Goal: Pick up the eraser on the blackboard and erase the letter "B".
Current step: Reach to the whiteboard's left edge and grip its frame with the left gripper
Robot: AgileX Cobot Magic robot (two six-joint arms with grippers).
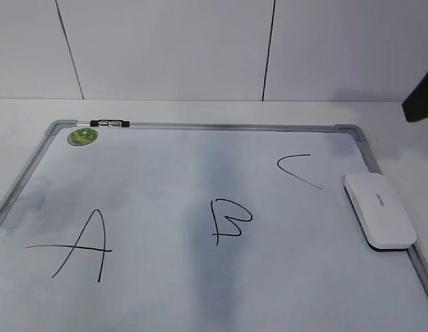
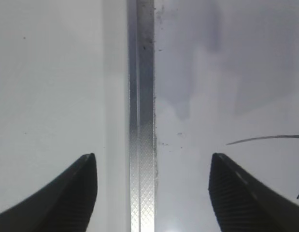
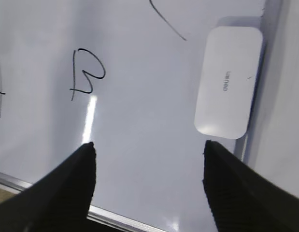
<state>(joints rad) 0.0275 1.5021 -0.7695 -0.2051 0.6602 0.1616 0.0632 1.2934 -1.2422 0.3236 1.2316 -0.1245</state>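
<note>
I see the big blackboard (image 1: 165, 180) first. It lies flat on the pale tabletop (image 1: 200, 111). It is really a smooth, shiny white board with a grey metal frame and round corners.

My right hand (image 3: 149, 186) hangs above the board with its two dark, bumpy fingers (image 3: 74, 186) spread wide and nothing between them. The eraser (image 3: 229, 82) lies ahead of this hand and a bit to its right, flat on the board and right up against the frame. It is a long, flat white block with soft round corners, smooth plastic on top with tiny grey print.

The letter "B" (image 3: 87, 72) is ahead of the same hand, off to its left. It is thin, black and curvy.

My left hand (image 2: 153, 193) is open too, straddling the frame rail, so I would leave it there.

To do this step well, I think I should bring the right hand over the middle of the eraser, go straight down and squeeze its long sides. The plastic looks slippery, so I would grip low and firm.
</note>
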